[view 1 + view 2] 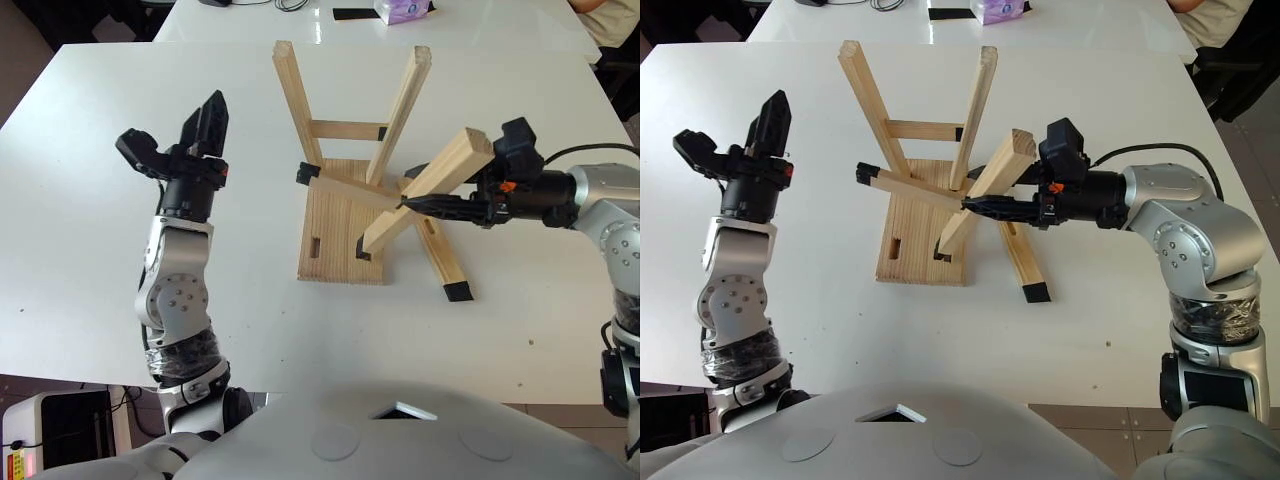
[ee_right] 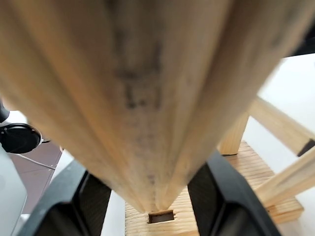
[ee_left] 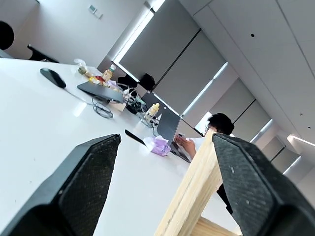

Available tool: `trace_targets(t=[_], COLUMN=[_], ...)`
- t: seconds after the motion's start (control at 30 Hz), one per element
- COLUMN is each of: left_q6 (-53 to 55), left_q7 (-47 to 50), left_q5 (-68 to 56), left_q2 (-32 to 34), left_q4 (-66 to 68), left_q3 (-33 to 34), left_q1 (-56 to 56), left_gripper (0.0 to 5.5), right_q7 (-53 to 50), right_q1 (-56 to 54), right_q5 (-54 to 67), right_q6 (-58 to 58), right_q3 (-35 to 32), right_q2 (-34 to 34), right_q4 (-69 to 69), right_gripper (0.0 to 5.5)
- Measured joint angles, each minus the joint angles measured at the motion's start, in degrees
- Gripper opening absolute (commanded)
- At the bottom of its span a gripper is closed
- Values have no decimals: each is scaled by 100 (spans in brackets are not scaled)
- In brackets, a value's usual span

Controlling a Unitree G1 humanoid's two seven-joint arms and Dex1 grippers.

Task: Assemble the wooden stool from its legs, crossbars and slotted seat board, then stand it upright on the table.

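Right gripper [image 1: 415,204] clenched on a tilted leg [image 1: 445,170]; the leg's lower end meets the seat board [image 1: 335,255] beneath. A slanted bar [image 1: 345,188] crosses just ahead, before two standing legs [image 1: 298,100]. Left gripper [image 1: 172,125] released, raised over the worktop [image 1: 100,230].

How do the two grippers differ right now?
The left gripper is open and empty; the right gripper is shut on a wooden leg. The left points upward, over the table left of the seat board; the right lies level, holding the leg tilted over the board. Both are black and two-fingered.
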Motion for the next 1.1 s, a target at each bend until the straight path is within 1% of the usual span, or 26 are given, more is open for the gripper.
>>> trace_targets(t=[0.2,0.33,0.6,0.8,1.1], left_q6=[-12,-11,-101,-208,-329], left_q7=[55,53,41,40,38], left_q5=[48,77,184,299,343], left_q2=[107,107,67,-60,-86], left_q4=[-2,-26,-89,-94,-93], left_q3=[111,-1,-123,-263,-305], left_q1=[154,216,357,473,498], left_gripper=[347,347,347,347,347], right_q7=[34,138,405,436,448], right_q1=[-17,-30,-261,-286,-269], right_q5=[-192,-278,-448,-450,-413], right_q6=[-189,-300,-445,-449,-440], right_q3=[222,252,251,276,318], right_q2=[-12,-63,-429,-449,-473], right_q4=[11,42,309,329,232], right_gripper=[203,203,203,203,203])
